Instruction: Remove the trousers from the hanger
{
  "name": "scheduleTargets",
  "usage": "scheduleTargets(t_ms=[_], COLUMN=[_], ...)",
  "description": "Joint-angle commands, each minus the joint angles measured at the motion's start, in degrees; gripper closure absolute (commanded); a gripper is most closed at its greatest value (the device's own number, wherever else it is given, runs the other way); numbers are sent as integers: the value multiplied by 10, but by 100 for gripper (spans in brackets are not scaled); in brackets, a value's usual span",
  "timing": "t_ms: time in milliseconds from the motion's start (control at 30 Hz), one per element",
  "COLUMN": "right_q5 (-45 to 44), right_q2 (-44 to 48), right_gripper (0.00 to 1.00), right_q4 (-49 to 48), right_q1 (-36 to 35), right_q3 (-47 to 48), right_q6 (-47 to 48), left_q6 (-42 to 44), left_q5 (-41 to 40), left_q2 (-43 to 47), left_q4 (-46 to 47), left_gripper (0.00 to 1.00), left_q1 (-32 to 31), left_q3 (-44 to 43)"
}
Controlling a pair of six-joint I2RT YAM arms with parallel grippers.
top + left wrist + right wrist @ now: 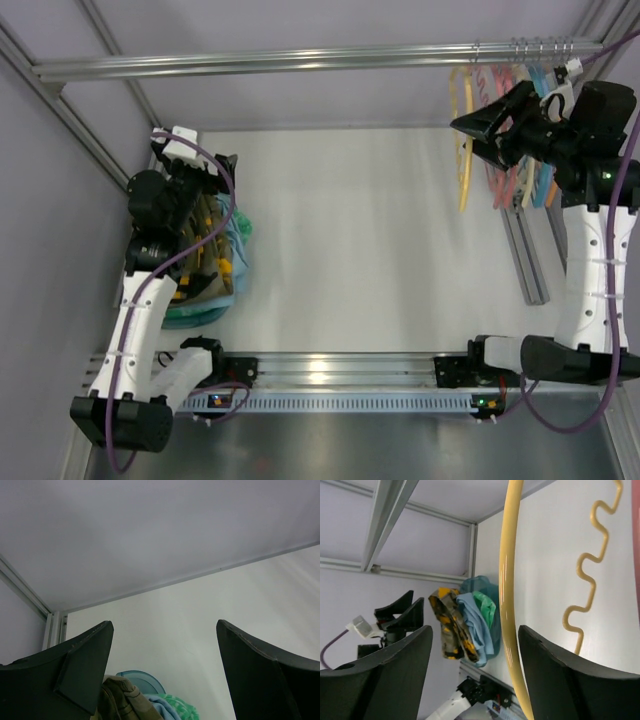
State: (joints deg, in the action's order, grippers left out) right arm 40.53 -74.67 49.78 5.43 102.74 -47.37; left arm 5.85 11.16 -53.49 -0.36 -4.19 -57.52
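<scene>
The camouflage trousers (212, 255) lie crumpled on top of a pile of clothes at the table's left, off the hanger; they also show in the wrist views as trousers (120, 700) and trousers (449, 625). My left gripper (215, 175) hovers just above them, open and empty (164, 622). The pale yellow hanger (465, 150) hangs bare from the rail at the back right. My right gripper (470, 128) is open around it: the hanger's bar (507, 580) runs between the jaws, close to the right finger (560, 670), with nothing clamped.
Pink, blue and orange hangers (515, 150) hang right of the yellow one on the metal rail (300, 62). Light blue and green clothes (477, 620) fill a teal basket (200, 315) under the trousers. An aluminium bar (530, 260) lies on the table's right side.
</scene>
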Motion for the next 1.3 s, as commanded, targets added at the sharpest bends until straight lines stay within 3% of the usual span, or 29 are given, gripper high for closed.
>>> scheduleTargets(t_ms=[0, 167, 267, 467, 600, 733, 767, 867, 1067, 1267], right_q5=[-52, -116, -157, -140, -78, -149, -194, -207, -239, -256], right_q2=[44, 86, 111, 175, 172, 189, 190, 178, 175, 182], right_gripper=[29, 17, 2, 1, 1, 1, 0, 1, 1, 1], right_q4=[14, 34, 30, -33, -21, -66, -83, -93, -172, -218], right_q1=[4, 4, 4, -5, -31, -159, -238, -324, -405, -437], right_q3=[-15, -53, -79, -147, -148, -187, -193, -212, -301, -376], right_q6=[67, 135, 195, 359, 399, 432, 448, 461, 457, 450], left_q6=[2, -6, -17, -21, -27, -51, -51, -48, -49, -44], left_q5=[8, -7, -17, 17, 53, 23, 5, -7, -15, -42], left_q2=[-2, -19, -41, -97, -136, -141, -136, -120, -44, 24], left_q4=[33, 6, -66, -236, -332, -401, -411, -438, -469, -489], left_gripper=[10, 7, 2, 2, 2, 2, 2, 2, 2, 2], left_q1=[-2, -3, -3, -2, -2, -2, -2, -2, -2, -1], left_q3=[-19, -32, -66, -178, -219, -227, -227, -219, -167, -108])
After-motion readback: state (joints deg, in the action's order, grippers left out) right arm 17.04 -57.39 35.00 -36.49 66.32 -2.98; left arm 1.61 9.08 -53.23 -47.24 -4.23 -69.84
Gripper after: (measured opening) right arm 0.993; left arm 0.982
